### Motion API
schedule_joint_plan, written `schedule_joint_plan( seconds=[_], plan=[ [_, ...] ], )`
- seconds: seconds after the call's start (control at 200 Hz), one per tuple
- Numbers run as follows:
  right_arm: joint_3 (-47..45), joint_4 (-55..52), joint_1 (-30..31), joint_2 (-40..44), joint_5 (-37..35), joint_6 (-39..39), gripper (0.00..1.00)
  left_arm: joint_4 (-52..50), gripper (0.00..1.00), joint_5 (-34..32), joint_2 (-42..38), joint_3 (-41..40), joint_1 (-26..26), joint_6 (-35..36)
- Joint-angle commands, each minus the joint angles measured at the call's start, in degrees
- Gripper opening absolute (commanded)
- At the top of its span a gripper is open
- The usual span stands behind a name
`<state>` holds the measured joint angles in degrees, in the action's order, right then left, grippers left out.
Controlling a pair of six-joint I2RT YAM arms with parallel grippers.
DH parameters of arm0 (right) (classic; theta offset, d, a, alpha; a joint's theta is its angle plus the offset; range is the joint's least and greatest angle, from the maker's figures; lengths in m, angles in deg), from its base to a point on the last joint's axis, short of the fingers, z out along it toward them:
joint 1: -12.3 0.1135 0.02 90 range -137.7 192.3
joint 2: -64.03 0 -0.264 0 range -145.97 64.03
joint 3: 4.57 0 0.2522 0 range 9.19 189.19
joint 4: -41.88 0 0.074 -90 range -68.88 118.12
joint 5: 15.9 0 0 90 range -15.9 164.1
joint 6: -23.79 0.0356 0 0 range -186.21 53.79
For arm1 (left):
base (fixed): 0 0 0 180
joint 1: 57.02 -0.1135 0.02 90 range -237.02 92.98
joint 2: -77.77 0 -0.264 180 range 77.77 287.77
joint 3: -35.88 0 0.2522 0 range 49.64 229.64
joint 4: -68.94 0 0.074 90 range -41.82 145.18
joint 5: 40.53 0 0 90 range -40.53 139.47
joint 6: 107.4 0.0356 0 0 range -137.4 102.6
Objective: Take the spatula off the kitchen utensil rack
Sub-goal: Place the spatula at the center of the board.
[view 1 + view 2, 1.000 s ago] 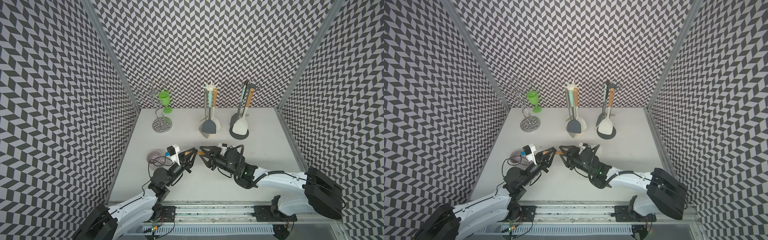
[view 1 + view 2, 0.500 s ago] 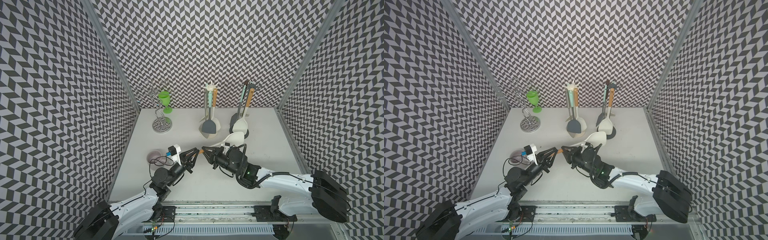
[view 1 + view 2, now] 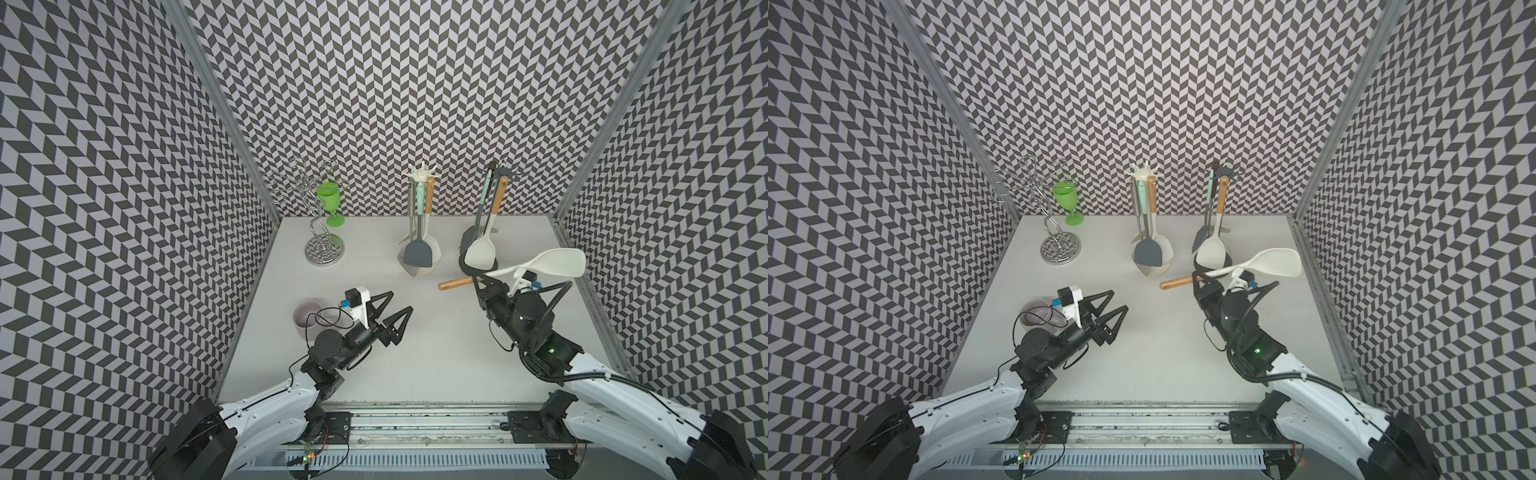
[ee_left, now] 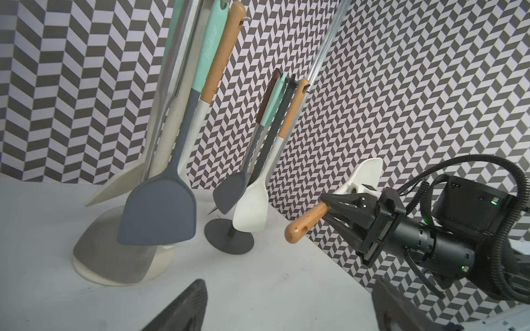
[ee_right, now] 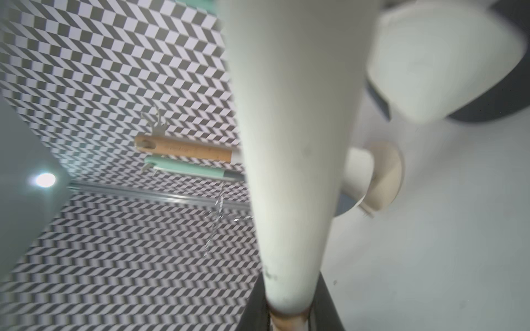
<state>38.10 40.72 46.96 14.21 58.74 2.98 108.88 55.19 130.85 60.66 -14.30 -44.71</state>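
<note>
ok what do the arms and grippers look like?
Both left arm and right arm: white shells, black joints. Both left gripper and right gripper: black triangular truss fingers, white camera mount with blue plug behind each. Thin black wire loops off the left wrist; ribbed black conduit runs along the right, green LED lit.

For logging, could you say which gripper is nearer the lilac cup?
Left: left gripper near the lilac cup; right gripper, holding the spatula, by the dark rack.

1. One cream utensil rack (image 3: 422,174) and one dark utensil rack (image 4: 229,239): two.
2. One wire stand (image 3: 325,250).
3. One green goblet (image 3: 330,195).
4. One bowl (image 3: 302,322).
5. One white spatula (image 3: 557,262) off the racks.
6. Hanging utensils (image 4: 160,212): perhaps seven, since they overlap.
</note>
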Motion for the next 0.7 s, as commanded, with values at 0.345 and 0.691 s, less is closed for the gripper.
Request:
schedule_joint_plan(
  seconds=[0.345, 0.691],
  plan=[
    [19.66, -25.97, -24.63, -15.37, 7.89, -53.01, 0.00, -13.79, 1.00, -6.14, 2.39, 7.21, -0.60, 0.94],
    [35.60, -45.48, -30.25, -40.07, -4.62, -66.93, 0.00, -15.63, 1.00, -7.38, 4.23, 7.74, -1.39, 1.71]
  ],
)
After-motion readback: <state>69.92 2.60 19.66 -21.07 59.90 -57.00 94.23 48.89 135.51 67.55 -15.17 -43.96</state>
